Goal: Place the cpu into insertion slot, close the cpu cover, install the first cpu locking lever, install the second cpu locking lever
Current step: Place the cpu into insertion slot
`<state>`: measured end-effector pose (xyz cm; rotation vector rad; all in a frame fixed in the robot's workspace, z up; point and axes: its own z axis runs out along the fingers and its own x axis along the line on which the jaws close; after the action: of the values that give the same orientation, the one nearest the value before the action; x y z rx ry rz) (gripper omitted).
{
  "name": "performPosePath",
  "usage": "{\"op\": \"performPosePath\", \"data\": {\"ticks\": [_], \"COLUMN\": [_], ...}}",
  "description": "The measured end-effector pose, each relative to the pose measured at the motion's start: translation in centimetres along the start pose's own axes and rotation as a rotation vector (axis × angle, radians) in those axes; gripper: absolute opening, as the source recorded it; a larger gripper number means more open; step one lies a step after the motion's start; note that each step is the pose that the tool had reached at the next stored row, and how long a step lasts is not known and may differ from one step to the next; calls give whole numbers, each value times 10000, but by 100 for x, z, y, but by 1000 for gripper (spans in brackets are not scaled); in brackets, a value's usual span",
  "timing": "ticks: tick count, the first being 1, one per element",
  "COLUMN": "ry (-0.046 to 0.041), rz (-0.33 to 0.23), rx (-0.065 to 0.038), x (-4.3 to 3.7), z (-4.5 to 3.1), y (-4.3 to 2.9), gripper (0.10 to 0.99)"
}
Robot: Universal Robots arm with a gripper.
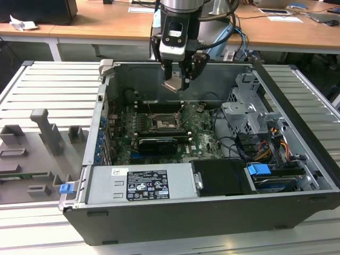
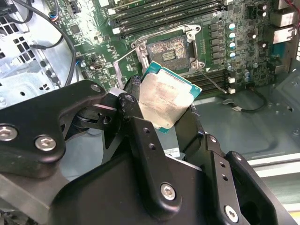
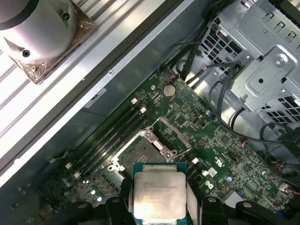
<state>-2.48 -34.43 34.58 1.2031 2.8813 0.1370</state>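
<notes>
gripper (image 2: pixel 164 112) linkages nearest the second wrist view; fingers drawn narrow onto the cpu (image 2: pixel 166 93), clamping two opposite edges, metal face toward the camera. cpu is held in the air, slightly tilted, above the board and clear of the slot (image 2: pixel 168 50). slot lies bare, contacts exposed. cover (image 3: pixel 176 132) stands raised at the slot's edge. arm (image 1: pixel 178 10) hangs upright over the open case (image 1: pixel 297 175), wrist pointing down toward the board.

A ribbed grey table (image 1: pixel 53 90) carries the open computer case (image 1: pixel 212 218) and grey fixtures (image 1: pixel 50 133).
</notes>
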Motion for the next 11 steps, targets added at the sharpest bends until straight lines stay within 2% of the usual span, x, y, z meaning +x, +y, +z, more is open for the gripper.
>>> {"op": "performPosePath", "data": {"ticks": [11], "ry": [-13], "rz": [155], "rx": [-2], "x": [-1], "z": [63], "y": [-6], "gripper": [541]}}
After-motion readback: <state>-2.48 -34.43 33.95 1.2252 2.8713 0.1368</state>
